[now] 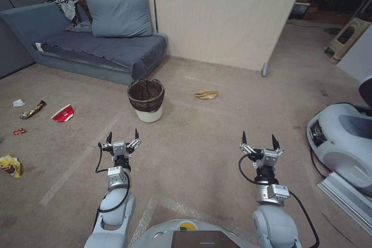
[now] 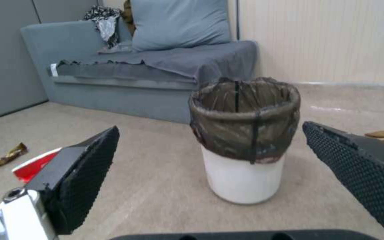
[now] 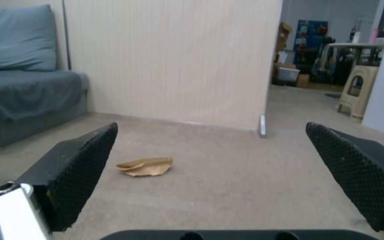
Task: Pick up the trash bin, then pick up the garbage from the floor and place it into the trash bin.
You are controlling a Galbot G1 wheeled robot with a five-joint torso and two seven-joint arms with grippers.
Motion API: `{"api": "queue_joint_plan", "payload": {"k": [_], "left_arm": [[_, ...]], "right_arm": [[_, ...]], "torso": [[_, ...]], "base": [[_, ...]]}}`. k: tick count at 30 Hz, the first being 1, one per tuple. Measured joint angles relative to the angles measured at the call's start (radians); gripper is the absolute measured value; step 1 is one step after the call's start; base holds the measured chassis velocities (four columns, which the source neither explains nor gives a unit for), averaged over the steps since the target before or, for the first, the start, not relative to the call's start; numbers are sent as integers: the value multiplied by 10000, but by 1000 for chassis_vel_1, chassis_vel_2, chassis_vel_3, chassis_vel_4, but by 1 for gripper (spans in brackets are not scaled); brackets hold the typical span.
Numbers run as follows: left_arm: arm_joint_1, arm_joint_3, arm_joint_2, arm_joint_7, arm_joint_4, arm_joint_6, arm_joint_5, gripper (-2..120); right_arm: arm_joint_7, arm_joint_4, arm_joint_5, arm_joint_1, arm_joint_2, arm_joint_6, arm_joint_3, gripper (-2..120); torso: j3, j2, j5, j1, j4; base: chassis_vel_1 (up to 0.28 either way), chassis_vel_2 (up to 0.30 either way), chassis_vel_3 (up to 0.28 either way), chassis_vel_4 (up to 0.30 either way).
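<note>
Ahead of both grippers, trash bin (image 1: 146, 100) stands upright.

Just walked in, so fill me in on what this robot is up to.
Nothing is held yet. Both the left gripper and right gripper hover open above the carpet. The trash bin stands upright ahead of the left one, by the sofa. Tan paper lies beyond the right gripper, and more litter sits far left.

I read even, soft indoor light, faint shadows, wide-angle bending at head-view edges, wrist views slightly blurred
</note>
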Motion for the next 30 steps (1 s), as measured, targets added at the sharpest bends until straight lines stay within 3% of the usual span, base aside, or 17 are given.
{"api": "queue_joint_plan", "payload": {"k": [30], "left_arm": [[212, -48, -102, 7, -317, -44, 109, 100]], "right_arm": [[46, 61, 86, 18, -176, 6, -25, 100]], "torso": [[-1, 1, -1, 0, -1]], "base": [[-132, 131, 133, -128]]}}
